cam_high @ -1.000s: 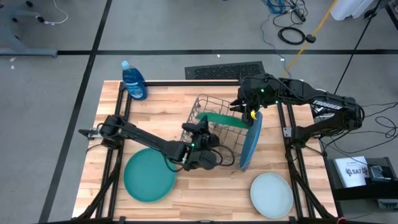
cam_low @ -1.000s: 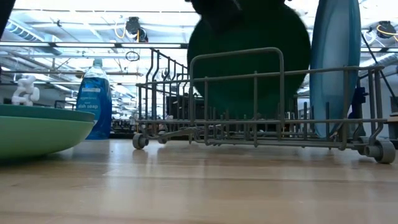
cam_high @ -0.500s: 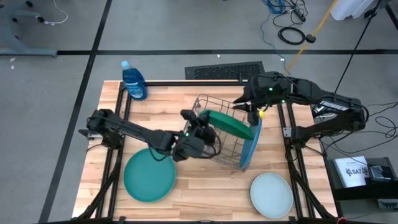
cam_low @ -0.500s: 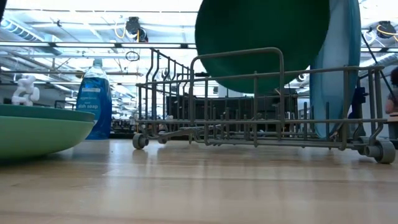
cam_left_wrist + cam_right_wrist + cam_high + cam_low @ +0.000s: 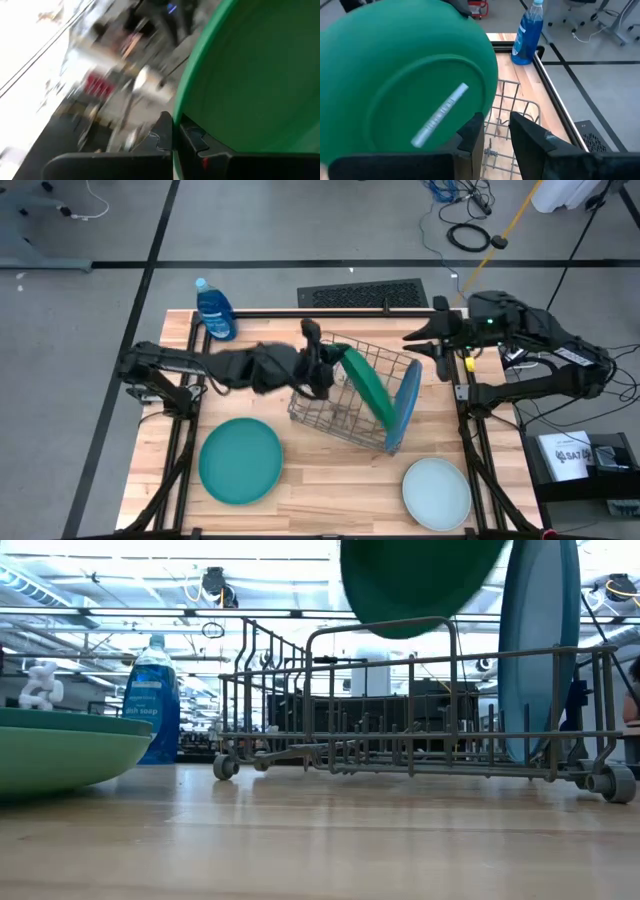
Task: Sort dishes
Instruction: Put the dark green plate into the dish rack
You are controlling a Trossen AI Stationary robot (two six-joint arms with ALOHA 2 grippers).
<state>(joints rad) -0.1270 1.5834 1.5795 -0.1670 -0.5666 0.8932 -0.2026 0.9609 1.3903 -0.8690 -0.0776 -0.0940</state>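
The dark green plate (image 5: 365,388) is up in the air over the wire rack (image 5: 350,395), pinched by its rim in the left end effector (image 5: 322,370). The low view only catches its bottom edge above the rack top; the left wrist view shows the fingers clamped tight on the rim. A second ago it sat down inside the rack.

Right end effector (image 5: 432,350) sits at 3 o'clock of the rack, fingers slightly spread, holding nothing.

Blue bottle (image 5: 152,700) label reads "dish soap".
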